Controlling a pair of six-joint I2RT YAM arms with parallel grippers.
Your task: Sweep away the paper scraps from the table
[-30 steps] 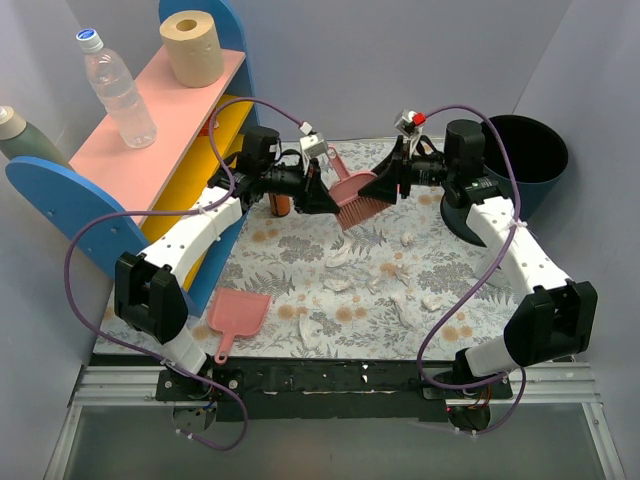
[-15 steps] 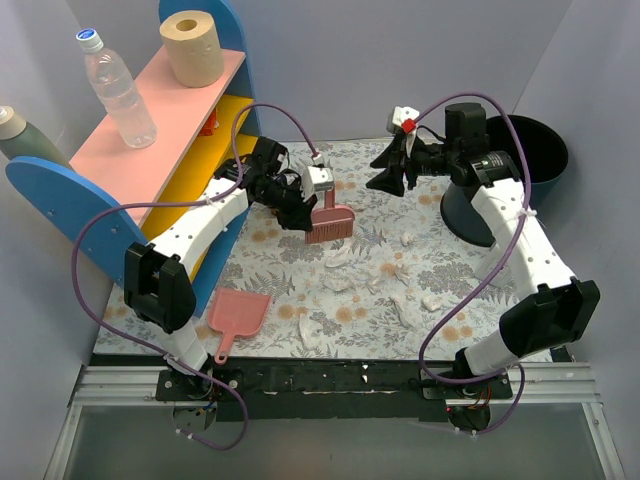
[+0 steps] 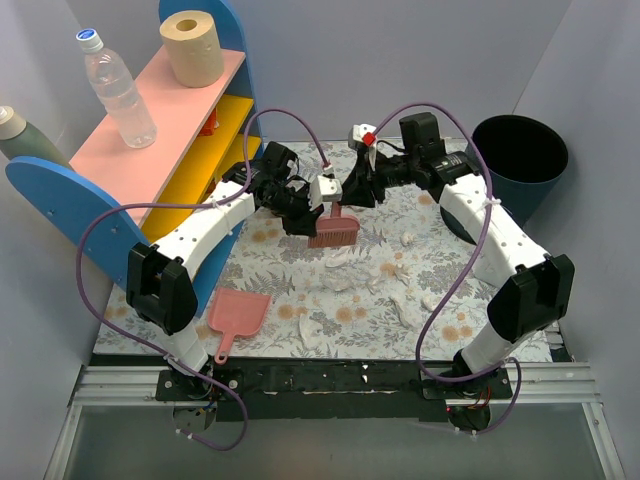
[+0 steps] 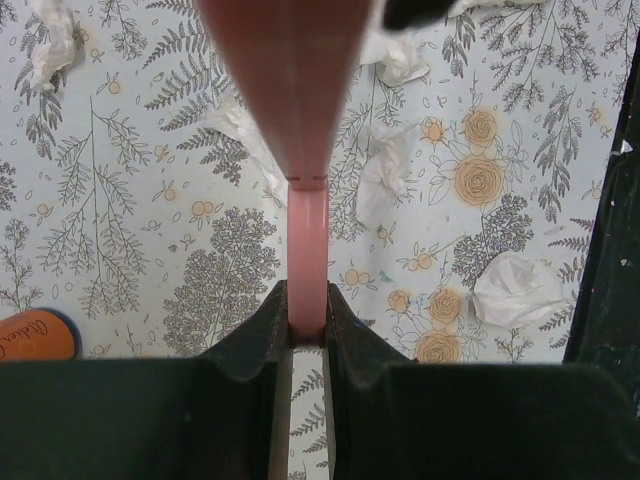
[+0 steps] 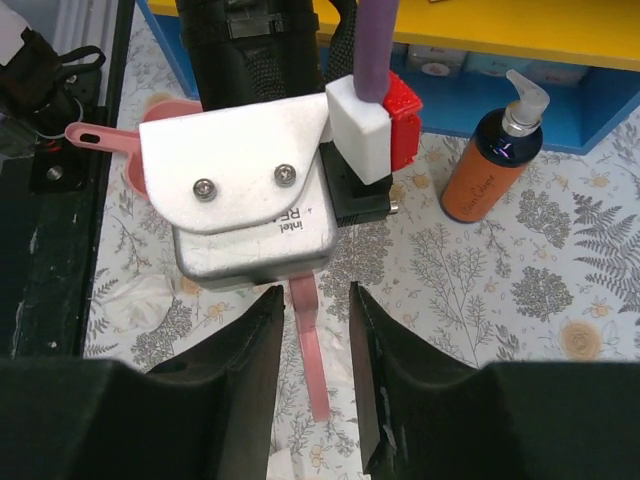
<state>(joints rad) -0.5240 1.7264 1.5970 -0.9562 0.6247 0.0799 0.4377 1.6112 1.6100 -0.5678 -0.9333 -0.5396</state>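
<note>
My left gripper [image 3: 312, 212] is shut on the head of a pink brush [image 3: 334, 233], whose bristles hang well above the table [image 3: 270, 268]. In the left wrist view the head [image 4: 307, 300] sits pinched between the fingers. Several white paper scraps [image 3: 338, 258] lie scattered over the middle and right of the cloth, and some show under the brush [image 4: 517, 288]. My right gripper [image 3: 352, 190] is open and empty, hovering close behind the left wrist camera [image 5: 250, 200]. The brush's pink strip [image 5: 314, 370] shows between its spread fingers.
A pink dustpan [image 3: 238, 315] lies at the near left. An orange pump bottle [image 5: 497, 165] stands by the blue, pink and yellow shelf [image 3: 170, 110]. The shelf carries a beige paper roll [image 3: 192, 45] and a water bottle [image 3: 115, 90]. A dark bin [image 3: 518, 160] stands at the far right.
The brush passed from between both grippers to the left one alone and came down toward the cloth. The right gripper pulled off, then moved left, close to the left gripper.
</note>
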